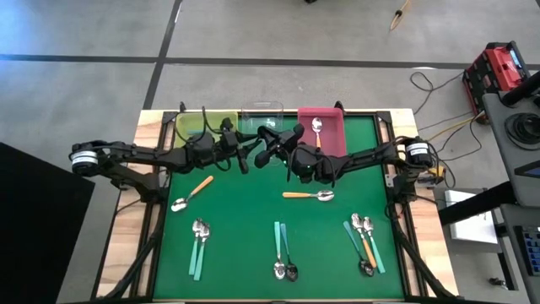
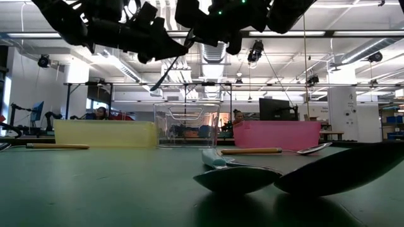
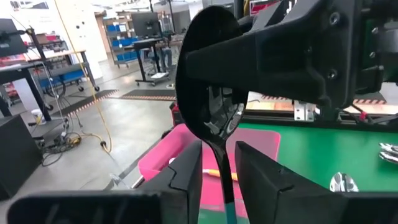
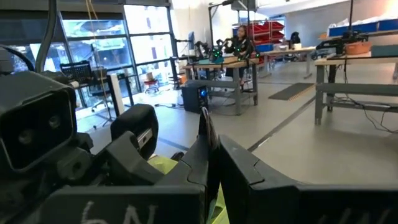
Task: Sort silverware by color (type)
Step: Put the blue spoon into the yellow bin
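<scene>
Item in hand: one dark-bowled teal spoon, held in the air over the far middle of the table, between the two arms and in front of the bins. The right gripper is closed tight, and a thin edge I take to be this spoon stands out past its tips. The left gripper is part open, its fingers standing either side of the handle with a gap on both sides, gripping nothing. I judge the spoon to be light, rigid and not fragile. The handle is thin and smooth, so it may twist or slip in a loose pinch. I would grip it across the flat of the handle near the neck, not on the rounded bowl. The remaining spoons lie on the green mat: two orange-handled spoons singly at mid-table, teal pairs near the front, and a mixed cluster at the near right. Spoons lying side by side will be hard to pick singly. At the far edge stand a yellow-green bin, a clear bin and a pink bin with one silver-bowled spoon in it. The room beyond is an open workshop with a concrete floor, benches, trailing cables and seated persons well away.
</scene>
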Motion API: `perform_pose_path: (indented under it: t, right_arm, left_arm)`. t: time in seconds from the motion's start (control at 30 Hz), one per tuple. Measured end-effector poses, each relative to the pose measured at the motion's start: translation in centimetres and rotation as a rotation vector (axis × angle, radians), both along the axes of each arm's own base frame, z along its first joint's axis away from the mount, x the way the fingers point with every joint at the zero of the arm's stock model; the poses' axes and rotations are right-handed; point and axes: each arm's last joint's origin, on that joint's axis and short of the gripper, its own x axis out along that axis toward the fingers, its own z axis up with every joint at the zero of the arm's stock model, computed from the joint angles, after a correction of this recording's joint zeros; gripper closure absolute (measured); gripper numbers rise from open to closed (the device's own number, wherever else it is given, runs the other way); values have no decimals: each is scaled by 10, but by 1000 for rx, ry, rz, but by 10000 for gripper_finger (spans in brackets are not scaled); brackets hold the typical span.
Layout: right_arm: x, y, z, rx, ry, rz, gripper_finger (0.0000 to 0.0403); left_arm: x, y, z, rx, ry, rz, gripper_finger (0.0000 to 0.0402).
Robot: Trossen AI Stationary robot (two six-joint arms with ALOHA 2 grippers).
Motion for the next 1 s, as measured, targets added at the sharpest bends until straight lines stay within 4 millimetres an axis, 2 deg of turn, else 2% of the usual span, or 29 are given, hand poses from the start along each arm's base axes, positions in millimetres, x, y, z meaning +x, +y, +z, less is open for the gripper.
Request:
perform_pose_path:
  t: [0.1,0.2,0.27,0.83,1.0]
  right_arm:
    - [0,0,0,1,-1,0,390]
    - [0,0,0,1,-2,-1,390]
    - [0,0,0,3,-4,-4,390]
    - [0,1,-4,18,32,-2,389]
    - [0,1,-4,20,34,19,363]
  left_arm:
    - [0,0,0,0,2,0,333]
    - [0,0,-1,-4,8,-2,376]
    - [0,0,-1,-11,6,4,391]
    - [0,-7,-5,-21,39,-16,399]
    - [-1,-8,-4,-19,43,-43,401]
